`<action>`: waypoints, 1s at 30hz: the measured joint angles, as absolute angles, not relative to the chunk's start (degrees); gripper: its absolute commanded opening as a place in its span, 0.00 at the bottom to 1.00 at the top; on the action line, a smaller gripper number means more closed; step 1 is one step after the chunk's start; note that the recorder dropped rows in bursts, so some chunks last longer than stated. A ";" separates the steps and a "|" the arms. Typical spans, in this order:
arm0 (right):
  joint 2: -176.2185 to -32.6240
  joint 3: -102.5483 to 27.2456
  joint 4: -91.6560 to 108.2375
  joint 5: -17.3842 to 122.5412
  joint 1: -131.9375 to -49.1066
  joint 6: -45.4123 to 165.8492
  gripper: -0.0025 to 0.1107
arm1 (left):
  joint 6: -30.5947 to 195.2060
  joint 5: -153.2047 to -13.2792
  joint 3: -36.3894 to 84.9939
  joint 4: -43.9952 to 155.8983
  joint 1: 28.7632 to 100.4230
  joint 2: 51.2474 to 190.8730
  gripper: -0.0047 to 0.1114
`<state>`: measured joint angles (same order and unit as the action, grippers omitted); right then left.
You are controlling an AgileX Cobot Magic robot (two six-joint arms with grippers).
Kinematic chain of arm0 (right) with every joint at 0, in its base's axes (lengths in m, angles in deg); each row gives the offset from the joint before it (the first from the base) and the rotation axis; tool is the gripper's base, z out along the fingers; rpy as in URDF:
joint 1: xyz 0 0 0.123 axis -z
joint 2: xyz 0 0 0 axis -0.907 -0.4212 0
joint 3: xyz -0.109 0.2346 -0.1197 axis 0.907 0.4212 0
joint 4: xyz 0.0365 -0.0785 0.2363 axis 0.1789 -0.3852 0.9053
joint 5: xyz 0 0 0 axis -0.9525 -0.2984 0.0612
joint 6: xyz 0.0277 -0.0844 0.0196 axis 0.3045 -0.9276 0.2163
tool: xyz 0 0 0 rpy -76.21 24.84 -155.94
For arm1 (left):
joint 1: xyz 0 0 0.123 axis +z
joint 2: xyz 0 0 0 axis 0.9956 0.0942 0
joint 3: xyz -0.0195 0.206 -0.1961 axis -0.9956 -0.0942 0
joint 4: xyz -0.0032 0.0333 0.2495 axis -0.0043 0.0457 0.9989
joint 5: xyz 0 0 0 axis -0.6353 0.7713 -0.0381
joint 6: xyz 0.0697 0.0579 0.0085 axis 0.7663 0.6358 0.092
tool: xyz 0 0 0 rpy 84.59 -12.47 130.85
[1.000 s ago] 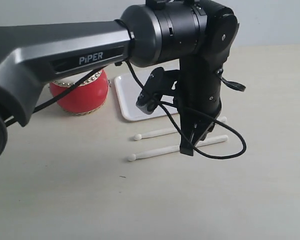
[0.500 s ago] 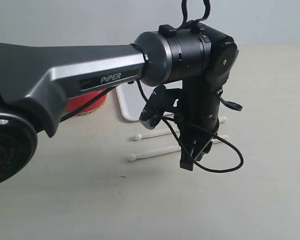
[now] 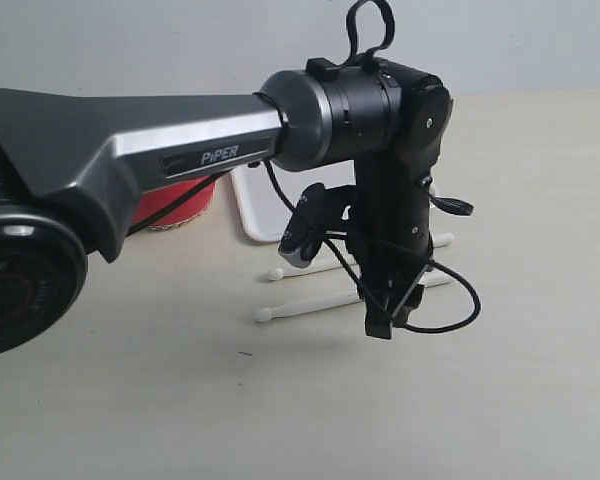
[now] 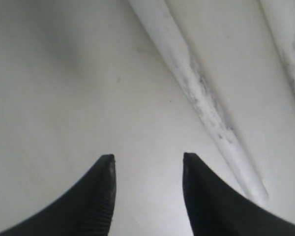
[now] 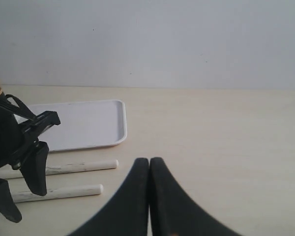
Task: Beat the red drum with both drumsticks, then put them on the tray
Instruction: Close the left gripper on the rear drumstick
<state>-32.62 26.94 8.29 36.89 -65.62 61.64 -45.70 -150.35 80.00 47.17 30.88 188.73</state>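
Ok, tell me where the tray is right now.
In the exterior view the tray sits just right of the red drum and beyond the two drumsticks, partly hidden by the left arm.

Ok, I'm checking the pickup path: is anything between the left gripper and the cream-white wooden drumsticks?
Nothing visible. The left gripper, jaws open, hangs over bare beige table beside the nearer slim cream-white wooden drumstick.

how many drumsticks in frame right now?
2. Both lie on the table, neither on the tray. Rear drumstick beside the tray's edge; front drumstick parallel, farther from it. Left arm covers part of each.
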 measured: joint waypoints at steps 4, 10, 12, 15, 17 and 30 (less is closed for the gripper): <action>-32.62 26.94 8.29 36.89 -65.62 61.64 0.02 | -45.70 -150.54 80.00 45.78 32.03 188.73 0.41; -32.62 26.94 8.29 36.89 -65.62 61.64 0.02 | -45.70 -151.08 80.00 45.55 33.13 188.73 0.41; -32.62 26.94 8.29 36.89 -65.62 61.64 0.02 | -45.70 -151.78 80.00 45.42 33.46 188.73 0.41; -32.62 26.94 8.29 36.89 -65.62 61.64 0.02 | -45.70 -151.89 80.00 46.08 33.71 189.06 0.41; -32.62 26.94 8.29 36.89 -65.62 61.64 0.02 | -45.70 -151.89 80.00 46.63 33.90 189.36 0.41; -32.62 26.94 8.29 36.89 -65.62 61.64 0.02 | -45.70 -148.72 80.00 47.12 34.66 190.09 0.41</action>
<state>-32.62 26.94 8.29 36.89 -65.62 61.64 -45.70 -148.72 80.00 47.12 34.66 190.09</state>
